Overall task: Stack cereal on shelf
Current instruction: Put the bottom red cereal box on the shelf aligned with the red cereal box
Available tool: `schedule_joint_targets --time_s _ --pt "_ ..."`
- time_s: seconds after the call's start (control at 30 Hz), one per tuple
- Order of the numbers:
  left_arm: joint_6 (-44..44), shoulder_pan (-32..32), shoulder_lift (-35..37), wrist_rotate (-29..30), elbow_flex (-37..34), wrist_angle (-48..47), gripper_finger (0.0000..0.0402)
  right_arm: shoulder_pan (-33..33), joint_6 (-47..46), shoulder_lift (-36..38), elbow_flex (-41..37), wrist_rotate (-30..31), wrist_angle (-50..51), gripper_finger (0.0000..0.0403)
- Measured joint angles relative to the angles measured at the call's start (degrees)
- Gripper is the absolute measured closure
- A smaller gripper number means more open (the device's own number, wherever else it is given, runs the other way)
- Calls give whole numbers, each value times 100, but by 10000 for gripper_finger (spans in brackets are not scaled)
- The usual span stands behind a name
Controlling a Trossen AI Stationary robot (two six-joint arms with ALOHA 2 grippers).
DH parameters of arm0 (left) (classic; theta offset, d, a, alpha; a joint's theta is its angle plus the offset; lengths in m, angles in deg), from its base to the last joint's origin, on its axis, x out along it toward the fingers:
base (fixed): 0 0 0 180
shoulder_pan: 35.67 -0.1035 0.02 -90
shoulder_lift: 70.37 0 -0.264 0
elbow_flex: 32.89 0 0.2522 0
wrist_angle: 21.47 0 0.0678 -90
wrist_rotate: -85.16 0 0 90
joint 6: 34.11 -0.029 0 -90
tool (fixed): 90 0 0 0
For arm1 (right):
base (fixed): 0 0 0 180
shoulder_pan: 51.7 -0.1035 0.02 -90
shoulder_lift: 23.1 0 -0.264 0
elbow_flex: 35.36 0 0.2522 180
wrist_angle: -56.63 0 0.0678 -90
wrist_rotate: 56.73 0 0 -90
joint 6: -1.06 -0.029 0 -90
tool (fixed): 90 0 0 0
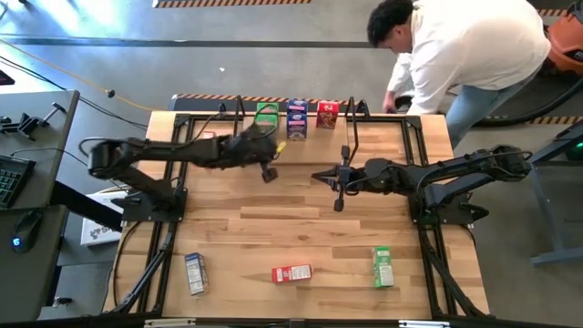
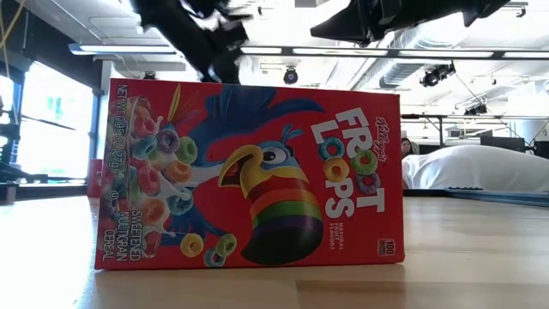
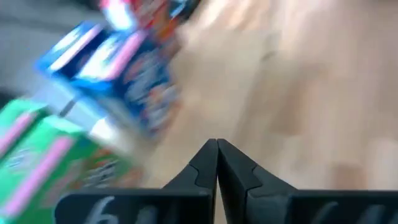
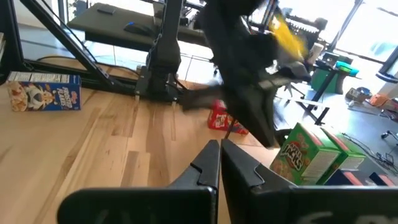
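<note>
Five cereal boxes, two green (image 1: 267, 114), two blue (image 1: 297, 118) and one red (image 1: 327, 114), stand upright at the table's far edge, between the shelf's black hoop frames (image 1: 351, 128). They also show in the left wrist view: green (image 3: 43, 162), blue (image 3: 124, 81). My left gripper (image 1: 270, 174) is shut and empty just nearer than the green boxes; its fingertips (image 3: 216, 149) are together. My right gripper (image 1: 319, 175) is shut and empty at mid-table, pointing toward the left arm; its fingertips (image 4: 219, 148) are together. Three more boxes lie flat near the table's front edge.
A blue-and-white box (image 1: 195, 272), a red Froot Loops box (image 1: 291, 272) (image 2: 249, 176) and a green box (image 1: 383, 266) lie on the near part of the table. A person in a white shirt (image 1: 474, 46) bends over beyond the far right corner.
</note>
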Motion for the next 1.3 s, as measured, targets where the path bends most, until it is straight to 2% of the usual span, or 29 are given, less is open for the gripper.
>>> schedule_joint_targets --time_s 0.13,0.27,0.4,0.5,0.6,0.7,0.87,1.1,1.3 --pt "125 378 769 -552 -1041 1310 401 -14 -254 -4 2 -2 184 403" --pt "268 895 1442 -683 -2055 2473 401 -186 -379 -148 5 -82 233 403" --pt "311 1322 1887 -691 -2715 3043 401 -471 -435 -540 312 -133 216 403" --pt "400 1513 2082 -568 -2978 3108 401 -746 -765 -1019 810 -147 663 397" --pt "436 1616 2170 -324 -3181 3116 401 -1039 -1260 -1651 1473 -173 1559 380" --pt "453 1675 2180 -100 -3333 3131 401 -1330 -1676 -2397 2285 -386 2533 347" --pt "497 1765 2176 67 -3564 3335 401 -1786 -2201 -3546 3874 -947 4121 263" --pt "598 1829 2178 74 -3696 3432 401 -2250 -2681 -4915 6092 -933 5855 152" --pt "604 1923 2178 94 -3696 3439 401 -2363 -2951 -5888 7568 -890 7076 124"
